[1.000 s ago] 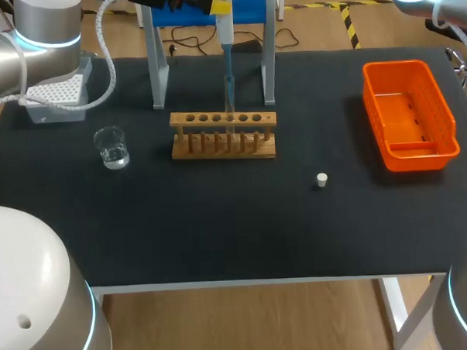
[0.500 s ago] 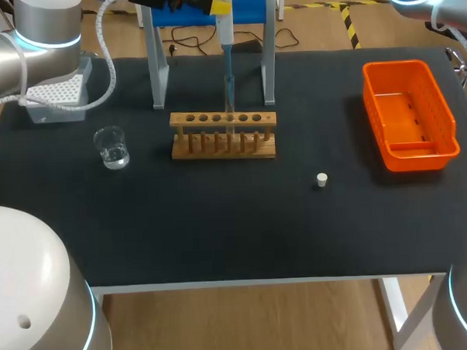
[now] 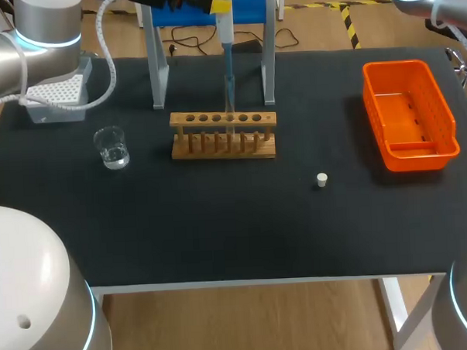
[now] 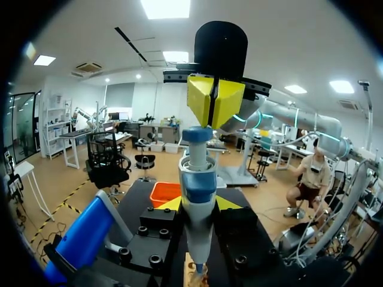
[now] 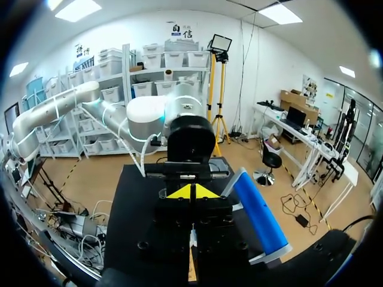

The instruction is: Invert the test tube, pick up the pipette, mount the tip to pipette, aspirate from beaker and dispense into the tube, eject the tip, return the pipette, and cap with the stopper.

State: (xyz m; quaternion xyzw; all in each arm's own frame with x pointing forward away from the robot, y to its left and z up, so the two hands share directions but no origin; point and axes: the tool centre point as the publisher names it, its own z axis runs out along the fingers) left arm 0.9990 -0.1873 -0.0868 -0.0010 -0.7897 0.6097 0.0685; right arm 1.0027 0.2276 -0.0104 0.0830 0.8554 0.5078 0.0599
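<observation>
On the tabletop [image 3: 220,230], the pipette [image 4: 196,191] stands upright over the wooden tube rack [image 3: 223,134], my left tool [image 4: 198,204] clamped round its body. My right tool [image 4: 214,103], fingers pressed together, sits at its plunger. I see the beaker [image 3: 111,147] left of the rack and the stopper [image 3: 322,180] to its right.

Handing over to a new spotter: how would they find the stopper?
Start at the orange basket, right side of the table. Between it and the wooden rack, nearer the front edge, sits the stopper. It is a tiny whitish plug, alone on the black surface.
</observation>
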